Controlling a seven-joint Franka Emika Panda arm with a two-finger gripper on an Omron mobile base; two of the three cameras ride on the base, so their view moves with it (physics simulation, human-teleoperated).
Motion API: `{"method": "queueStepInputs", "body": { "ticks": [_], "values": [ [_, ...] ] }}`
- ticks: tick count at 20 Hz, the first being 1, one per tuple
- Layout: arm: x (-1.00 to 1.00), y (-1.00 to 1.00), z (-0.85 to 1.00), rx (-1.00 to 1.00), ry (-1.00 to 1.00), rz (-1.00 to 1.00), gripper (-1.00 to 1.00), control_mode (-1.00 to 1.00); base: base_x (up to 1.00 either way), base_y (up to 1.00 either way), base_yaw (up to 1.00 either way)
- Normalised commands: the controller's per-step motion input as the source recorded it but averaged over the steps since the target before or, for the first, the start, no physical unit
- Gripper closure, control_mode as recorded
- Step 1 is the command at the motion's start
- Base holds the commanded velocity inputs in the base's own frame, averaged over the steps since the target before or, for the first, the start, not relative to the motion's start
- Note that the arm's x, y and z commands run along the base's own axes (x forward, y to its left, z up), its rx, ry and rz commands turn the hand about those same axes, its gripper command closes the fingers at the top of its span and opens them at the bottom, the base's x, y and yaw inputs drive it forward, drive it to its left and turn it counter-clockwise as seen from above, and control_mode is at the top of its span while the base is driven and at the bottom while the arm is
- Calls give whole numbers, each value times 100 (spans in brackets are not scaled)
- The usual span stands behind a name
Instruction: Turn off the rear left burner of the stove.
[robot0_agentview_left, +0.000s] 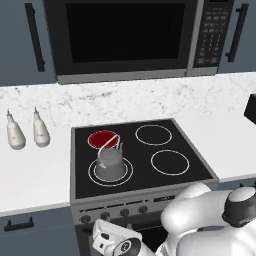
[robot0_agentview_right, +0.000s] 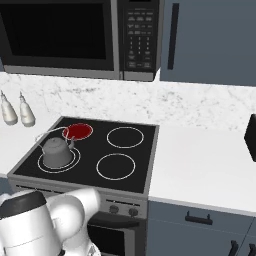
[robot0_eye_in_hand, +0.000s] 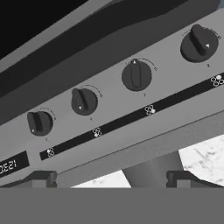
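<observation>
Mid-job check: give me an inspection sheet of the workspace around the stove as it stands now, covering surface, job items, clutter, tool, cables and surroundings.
Surface: white counter on both sides of the stove, marble backsplash behind.
Job's things: rear left burner glows solid red; the other three circles show white rings. Row of dark knobs on the grey front panel.
Clutter: grey kettle sits on the front left circle; two white bottles stand on the left counter; a dark object at the right edge, too cropped to identify.
Tool: tool open, facing the knob panel, touching no knob.
Cables: nothing seen.
Surroundings: black microwave above the stove, grey-blue cabinets around.
</observation>
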Motion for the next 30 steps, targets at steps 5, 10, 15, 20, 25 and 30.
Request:
{"method": "queueStepInputs", "body": {
  "ticks": [5, 10, 15, 20, 25, 30],
  "values": [
    [4, 19, -18, -10, -17, 0, -100, -100, 0, 0, 0],
    [1, 16, -22, -11, -11, 0, -100, -100, 0, 0, 0],
    [9, 33, -26, -14, -4, 0, -100, -100, 0, 0, 0],
    [21, 8, -13, -7, -5, 0, -100, -100, 0, 0, 0],
    [15, 0, -16, -4, -1, 0, -100, -100, 0, 0, 0],
    [22, 0, -15, -1, 0, 0, -100, -100, 0, 0, 0]
  ]
}}
